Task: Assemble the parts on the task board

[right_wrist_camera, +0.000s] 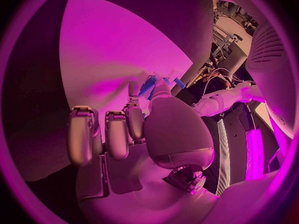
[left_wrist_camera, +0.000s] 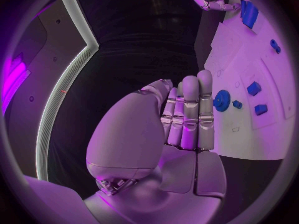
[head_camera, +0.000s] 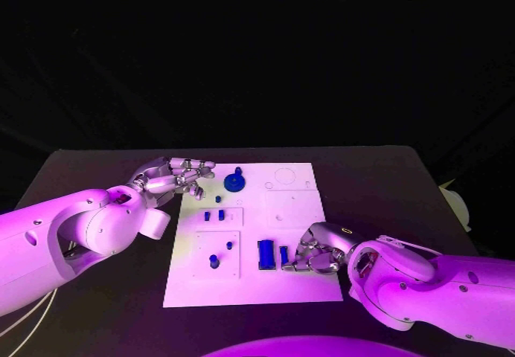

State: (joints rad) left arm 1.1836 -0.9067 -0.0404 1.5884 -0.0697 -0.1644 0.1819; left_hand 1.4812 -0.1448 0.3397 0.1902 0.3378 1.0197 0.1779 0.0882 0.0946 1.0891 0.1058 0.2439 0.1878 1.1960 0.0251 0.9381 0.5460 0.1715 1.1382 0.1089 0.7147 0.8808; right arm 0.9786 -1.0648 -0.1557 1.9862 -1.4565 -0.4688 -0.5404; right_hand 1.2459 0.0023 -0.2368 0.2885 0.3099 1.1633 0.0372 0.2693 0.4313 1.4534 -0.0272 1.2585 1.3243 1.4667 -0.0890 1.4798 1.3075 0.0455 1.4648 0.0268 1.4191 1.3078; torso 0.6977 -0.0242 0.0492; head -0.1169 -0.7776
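The white task board point(head_camera: 289, 282) lies in the middle of the table. My right hand point(head_camera: 318, 251) hovers over its lower right part, where a fingertip and the thumb appear near a small blue bar point(head_camera: 283, 255) point(right_wrist_camera: 149, 86) beside a larger blue block point(head_camera: 265, 253). My left hand point(head_camera: 178, 177) point(left_wrist_camera: 187, 117) hovers at the board's upper left edge, holding nothing, its fingers side by side. Just beside it stands a round blue gear-like part point(head_camera: 235, 181) point(left_wrist_camera: 222, 100). Two small blue pieces point(head_camera: 213, 216) stand in a recess, and another blue piece point(head_camera: 213, 260) sits lower left.
A tiny blue oval point(head_camera: 218, 198) lies below the round part. The board's upper right panels point(head_camera: 288, 195) carry no parts. Dark table point(head_camera: 107, 171) surrounds the board. A pale object point(head_camera: 459, 199) sits at the table's right edge.
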